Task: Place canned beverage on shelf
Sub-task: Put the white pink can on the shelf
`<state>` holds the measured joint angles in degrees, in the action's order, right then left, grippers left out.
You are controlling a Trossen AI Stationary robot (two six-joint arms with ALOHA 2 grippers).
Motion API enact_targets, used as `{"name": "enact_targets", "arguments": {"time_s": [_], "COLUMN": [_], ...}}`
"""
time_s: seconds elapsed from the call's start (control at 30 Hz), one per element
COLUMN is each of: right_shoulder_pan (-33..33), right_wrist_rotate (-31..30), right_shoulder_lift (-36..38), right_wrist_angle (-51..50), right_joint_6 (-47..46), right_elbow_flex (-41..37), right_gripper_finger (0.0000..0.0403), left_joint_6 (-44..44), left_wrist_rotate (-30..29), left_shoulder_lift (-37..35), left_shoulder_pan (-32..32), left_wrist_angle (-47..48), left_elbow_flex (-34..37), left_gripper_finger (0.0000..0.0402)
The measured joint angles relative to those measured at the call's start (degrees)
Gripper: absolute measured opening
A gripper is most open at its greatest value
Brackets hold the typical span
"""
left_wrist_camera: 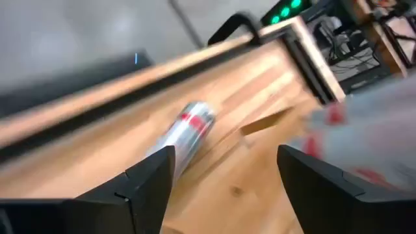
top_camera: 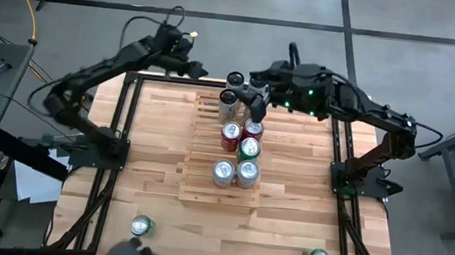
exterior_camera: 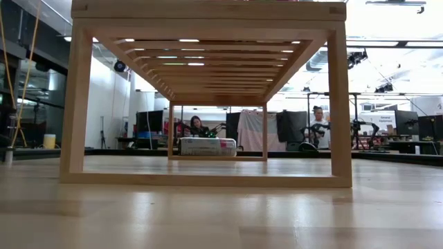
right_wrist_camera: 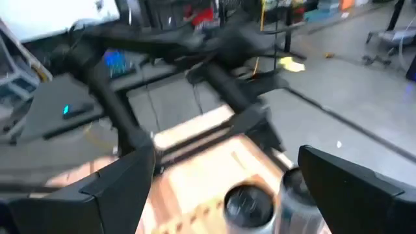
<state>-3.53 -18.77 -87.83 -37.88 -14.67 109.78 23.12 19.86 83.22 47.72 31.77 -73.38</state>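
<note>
Right tool (top_camera: pixel 251 96) spread over the cans (top_camera: pixel 231 104) at the shelf's (top_camera: pixel 196 193) 12 o'clock end; back straight off without tipping them. Left tool (top_camera: pixel 190 67) empty, spread, at 11 o'clock. Spare cans (top_camera: pixel 142 226) on tabletop (top_camera: pixel 159 138) at 6.

The shelf (top_camera: pixel 209 147) is pale slatted wood, smooth and matt. The cans (top_camera: pixel 248 149) are shiny metal (tops glinting), and the table (top_camera: pixel 151 179) is smooth blond wood with a faint sheen.
</note>
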Motion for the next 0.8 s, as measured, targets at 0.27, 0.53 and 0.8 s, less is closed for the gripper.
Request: {"name": "enact_targets", "arguments": {"time_s": [0.27, 0.53, 0.8], "right_shoulder_pan": [4.76, 7.35, 8.16], "right_wrist_rotate": [-0.71, -1.95, -4.83], "right_shoulder_lift": [-0.13, -0.13, -0.13], "right_wrist_angle": [-3.83, -3.77, -3.79], "right_joint_6": [-1.96, -2.0, -3.17], "right_elbow_flex": [0.0, 0.0, 0.0], "right_gripper_finger": [0.0364, 0.0364, 0.0364], "left_joint_6": [5.35, 0.2, -4.29], "left_wrist_rotate": [14.26, 12.33, 6.14], "left_shoulder_lift": [15.86, 20.37, 20.98], "left_shoulder_pan": [4.38, 2.39, 0.69], "left_wrist_angle": [0.31, -0.31, -1.05], "left_elbow_flex": [-0.09, -0.13, -0.24], "left_gripper_finger": [0.0252, 0.0252, 0.0252]}}
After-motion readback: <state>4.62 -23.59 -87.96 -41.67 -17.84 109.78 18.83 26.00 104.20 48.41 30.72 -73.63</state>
